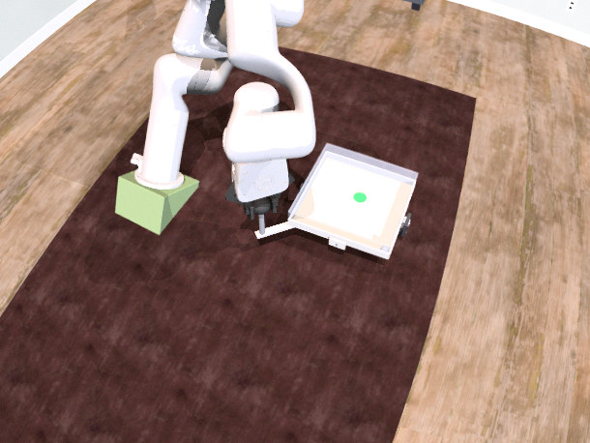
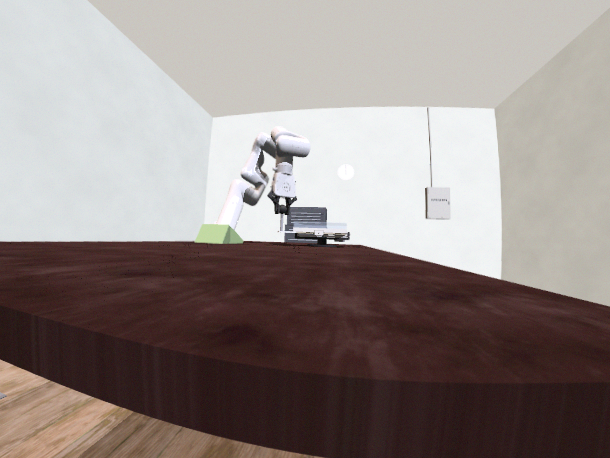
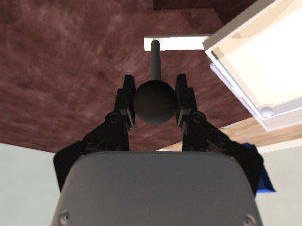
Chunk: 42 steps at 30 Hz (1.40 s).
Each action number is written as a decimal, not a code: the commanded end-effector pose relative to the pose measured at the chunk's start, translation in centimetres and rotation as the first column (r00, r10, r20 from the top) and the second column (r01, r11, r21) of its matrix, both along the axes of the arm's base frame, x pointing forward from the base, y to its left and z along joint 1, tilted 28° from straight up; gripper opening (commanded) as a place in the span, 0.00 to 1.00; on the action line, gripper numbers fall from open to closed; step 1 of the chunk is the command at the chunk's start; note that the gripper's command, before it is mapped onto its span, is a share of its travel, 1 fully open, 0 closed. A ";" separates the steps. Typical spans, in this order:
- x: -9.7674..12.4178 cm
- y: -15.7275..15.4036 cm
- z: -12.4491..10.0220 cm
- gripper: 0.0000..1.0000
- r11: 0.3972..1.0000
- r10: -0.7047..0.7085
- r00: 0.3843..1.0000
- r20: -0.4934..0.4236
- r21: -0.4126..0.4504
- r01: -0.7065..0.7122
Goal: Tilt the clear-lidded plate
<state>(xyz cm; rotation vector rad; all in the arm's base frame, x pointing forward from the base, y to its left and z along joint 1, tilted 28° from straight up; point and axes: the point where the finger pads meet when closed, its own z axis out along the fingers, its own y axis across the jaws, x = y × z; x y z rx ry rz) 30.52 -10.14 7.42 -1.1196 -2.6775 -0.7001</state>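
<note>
The square white plate (image 1: pixel 368 162) (image 2: pixel 320 231) (image 3: pixel 272 53) with low walls and a clear lid lies on the dark tabletop, right of the arm. A green spot (image 1: pixel 360 196) is printed at its middle. The small steel ball (image 1: pixel 385 248) (image 3: pixel 267 112) rests in the plate's near right corner, far from the spot. A flat white handle bar (image 1: pixel 275 229) (image 3: pixel 175 43) sticks out from the plate's near left corner and carries a thin post topped by a dark round knob (image 1: pixel 261 207) (image 3: pixel 155 104). My gripper (image 1: pixel 261 209) (image 2: pixel 282 204) (image 3: pixel 155 85) points down and is shut on this knob.
The arm stands on a green base block (image 1: pixel 155 203) (image 2: pixel 218 234) left of the plate. A small dark pivot wheel (image 1: pixel 406 224) sits on the plate's right side and a white bracket (image 1: pixel 338 243) on its front. The dark tabletop is above a wooden floor.
</note>
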 end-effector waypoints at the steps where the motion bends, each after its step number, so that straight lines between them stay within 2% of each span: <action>1: 0.2 -0.2 0.0 0.00 1.000 0.000 1.000 0.002 -0.001 0.000; 28: 0.2 -0.2 0.7 0.00 1.000 0.000 1.000 0.002 -0.001 0.000; 42: 0.0 0.0 -0.2 0.00 1.000 0.000 1.000 0.002 -0.001 0.000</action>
